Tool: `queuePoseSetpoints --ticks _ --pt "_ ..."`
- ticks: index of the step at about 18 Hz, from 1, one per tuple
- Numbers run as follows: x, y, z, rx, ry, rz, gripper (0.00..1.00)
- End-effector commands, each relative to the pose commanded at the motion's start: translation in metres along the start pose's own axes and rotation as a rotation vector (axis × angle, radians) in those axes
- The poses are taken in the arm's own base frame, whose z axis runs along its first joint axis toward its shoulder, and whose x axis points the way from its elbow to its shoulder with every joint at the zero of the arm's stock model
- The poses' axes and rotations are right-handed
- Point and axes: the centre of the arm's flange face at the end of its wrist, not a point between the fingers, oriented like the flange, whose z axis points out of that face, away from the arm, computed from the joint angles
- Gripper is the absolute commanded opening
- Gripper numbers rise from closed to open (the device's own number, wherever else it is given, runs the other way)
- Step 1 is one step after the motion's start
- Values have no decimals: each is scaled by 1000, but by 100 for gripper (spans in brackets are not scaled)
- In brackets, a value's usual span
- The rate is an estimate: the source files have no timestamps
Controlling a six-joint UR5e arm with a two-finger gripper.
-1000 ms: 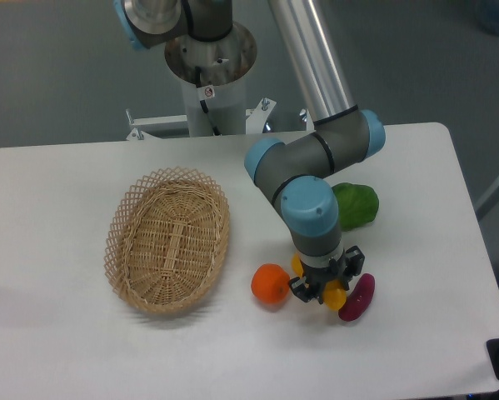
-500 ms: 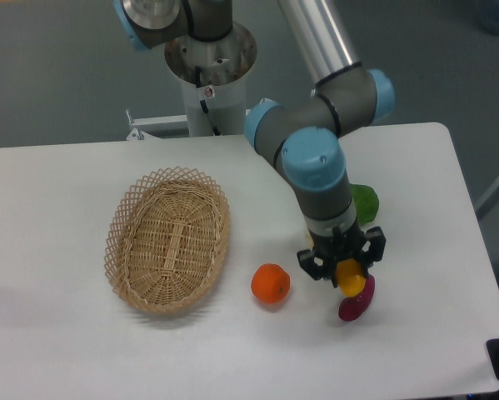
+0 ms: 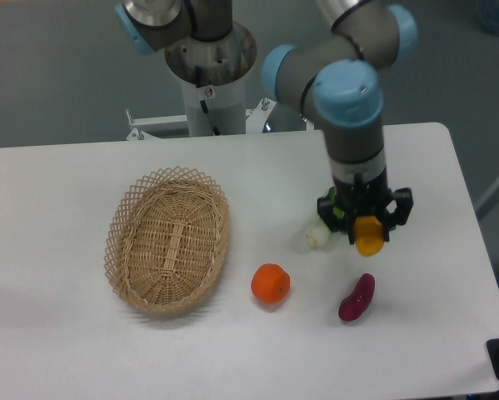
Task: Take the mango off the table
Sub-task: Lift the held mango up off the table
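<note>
A large white bench [image 3: 57,350] with a plain matte top and rounded corners is seen from above. Behind its far edge a grey cylindrical robot base [image 3: 209,62] is mounted, and from it the arm [image 3: 349,100], built of grey tubes with light-blue joint caps, is reached over the bench's right half.

The oval wicker basket [image 3: 167,240], woven of pale straw with an open lattice rim, is taken as the landmark; it lies on the left-centre of the bench. To the right of the basket's near end a round orange [image 3: 271,283] with a dimpled skin is set on the bench. Further right of the basket, beyond the orange, a dark purple oblong eggplant [image 3: 356,297] is laid at a slant. Right of the basket's middle a small whitish rounded object [image 3: 317,236] rests on the bench; what it is cannot be told. A sliver of something green [image 3: 338,214] is glimpsed behind the gripper, mostly hidden.

The mango [image 3: 368,234], smooth, yellow shading to orange, is held off the bench in the black two-finger gripper [image 3: 366,218], whose fingers are closed around it. It hangs well to the right of the basket, above and apart from the eggplant, with only its lower part showing below the fingers.
</note>
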Motion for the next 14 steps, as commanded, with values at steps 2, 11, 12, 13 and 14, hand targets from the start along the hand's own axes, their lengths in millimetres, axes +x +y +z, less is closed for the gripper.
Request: queuePoseSetpoints --ticks 2,11,12,13,14 --pt "-10 13 -10 -24 25 66 49" --pt "-23 17 -29 -34 56 127 49" --pt "-23 17 -29 -34 56 132 50" --pt "-23 17 -29 -35 56 130 50" --pt "-23 17 -29 -35 56 130 50"
